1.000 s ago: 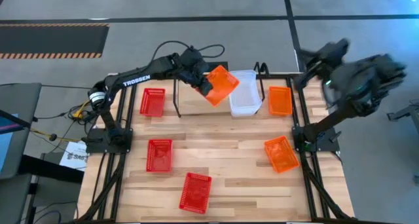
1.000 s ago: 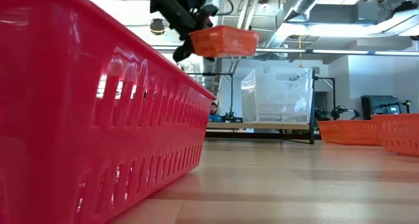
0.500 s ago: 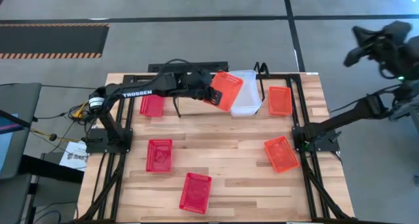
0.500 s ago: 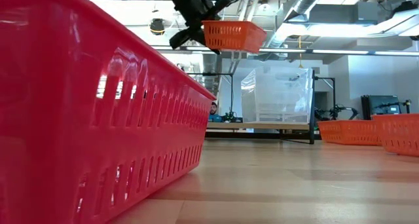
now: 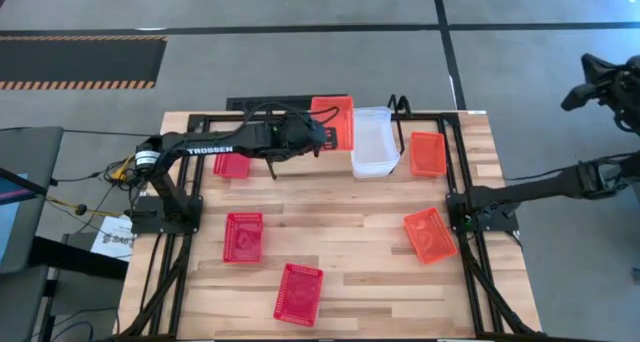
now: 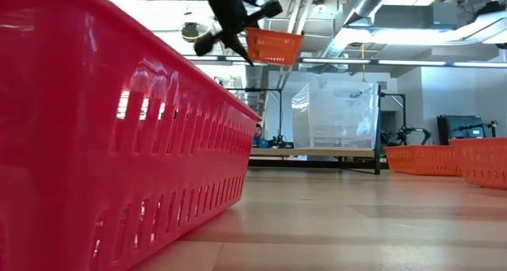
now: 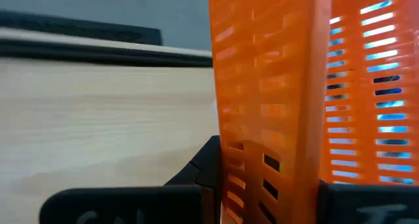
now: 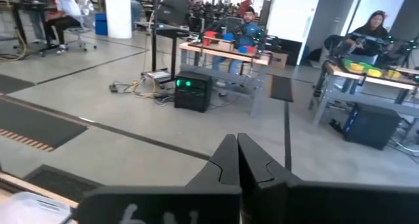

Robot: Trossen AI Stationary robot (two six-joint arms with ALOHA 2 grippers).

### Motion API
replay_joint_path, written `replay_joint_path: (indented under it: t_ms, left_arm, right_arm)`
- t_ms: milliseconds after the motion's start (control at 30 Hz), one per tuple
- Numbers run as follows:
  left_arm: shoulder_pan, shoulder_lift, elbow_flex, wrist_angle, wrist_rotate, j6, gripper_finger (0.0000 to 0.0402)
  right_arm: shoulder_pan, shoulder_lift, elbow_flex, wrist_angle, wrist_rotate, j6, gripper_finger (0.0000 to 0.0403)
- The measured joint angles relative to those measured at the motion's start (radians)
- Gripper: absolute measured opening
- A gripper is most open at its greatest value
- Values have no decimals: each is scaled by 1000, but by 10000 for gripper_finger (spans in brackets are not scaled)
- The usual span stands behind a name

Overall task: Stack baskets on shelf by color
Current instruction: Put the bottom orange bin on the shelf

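**Left arm holds orange basket above the shelf's left end**

Left gripper is clamped on the rim of an orange basket, carried in the air over the back of the table, beside the clear baskets. From table height the carried basket hangs high and slightly tilted, with nothing in it that shows; the wrist view has its mesh wall pinched between the dark fingers.

Clear baskets sit nested on the shelf, at its right end (contents cannot be made out through the translucent walls). Second orange basket lies just right of them. Third orange basket lies on the table's right side, near the right arm's base, empty.

Red baskets, all apart and empty as seen from above: one at back left partly under the left arm, one at left middle, one at front centre.

Right gripper is raised off to the right, well clear of the table, fingers closed together on nothing
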Motion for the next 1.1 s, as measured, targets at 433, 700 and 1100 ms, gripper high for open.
replay_joint_path:
  t_ms: [433, 700, 1100]
  left_arm:
    - [26, 64, -161, 240, -15, -208, 25]
    - [90, 89, -162, 199, 81, -165, 25]
    - [181, 169, -161, 183, 310, -73, 25]
  right_arm:
    - [-19, -126, -28, 3, -105, -76, 2]
    - [-21, -131, -29, 2, -135, -79, 2]
    - [-21, -130, -44, 11, -158, -60, 2]
